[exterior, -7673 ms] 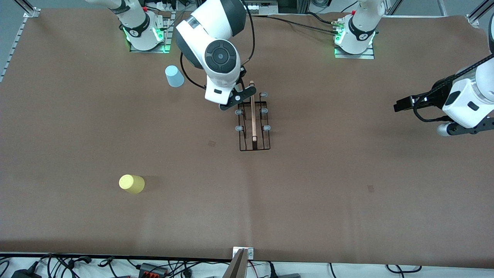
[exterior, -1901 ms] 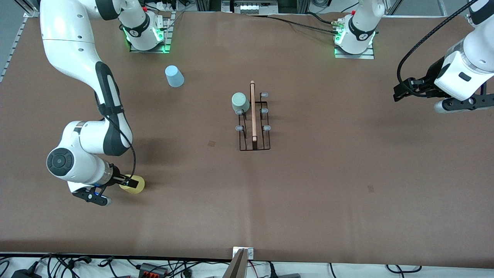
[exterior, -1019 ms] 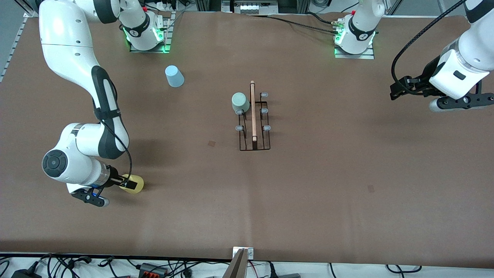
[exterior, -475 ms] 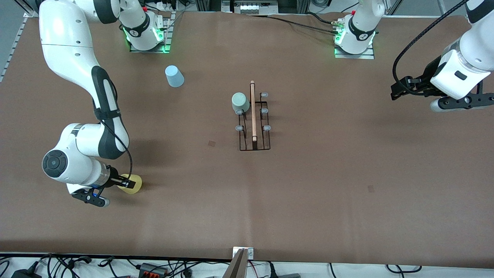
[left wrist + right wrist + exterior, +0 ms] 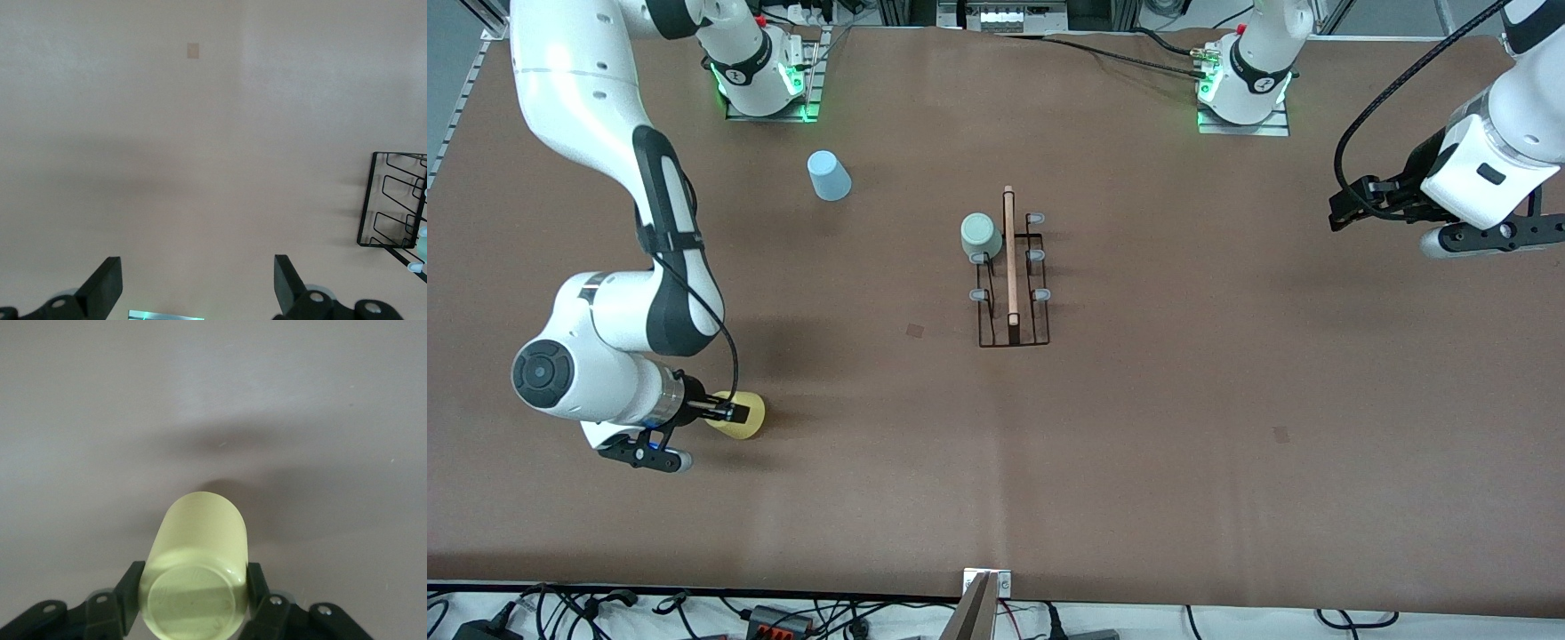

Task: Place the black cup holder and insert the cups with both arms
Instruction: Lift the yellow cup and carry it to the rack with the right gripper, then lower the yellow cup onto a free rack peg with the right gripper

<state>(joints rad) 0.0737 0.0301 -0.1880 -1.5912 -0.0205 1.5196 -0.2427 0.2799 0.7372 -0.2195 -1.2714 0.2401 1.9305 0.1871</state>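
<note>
Front view: the rack (image 5: 1011, 271) stands mid-worktop (image 5: 1183, 400) with the green cup (image 5: 980, 236) on a prong; the blue cup (image 5: 829, 175) sits near the right arm's base. The right tool (image 5: 725, 411) grips the yellow cup (image 5: 740, 416).

Left wrist view: the left tool (image 5: 193, 293) gapes wide, empty, over bare worktop.

Right wrist view: fingers (image 5: 131, 590) pinch the yellow cup's base.

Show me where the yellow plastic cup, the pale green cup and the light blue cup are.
Yellow plastic cup (image 5: 197, 577), right wrist view, on its base.
Pale green plastic cup (image 5: 980, 235), front view, on its base.
Light blue plastic cup (image 5: 829, 176), front view, on its side wall.
</note>
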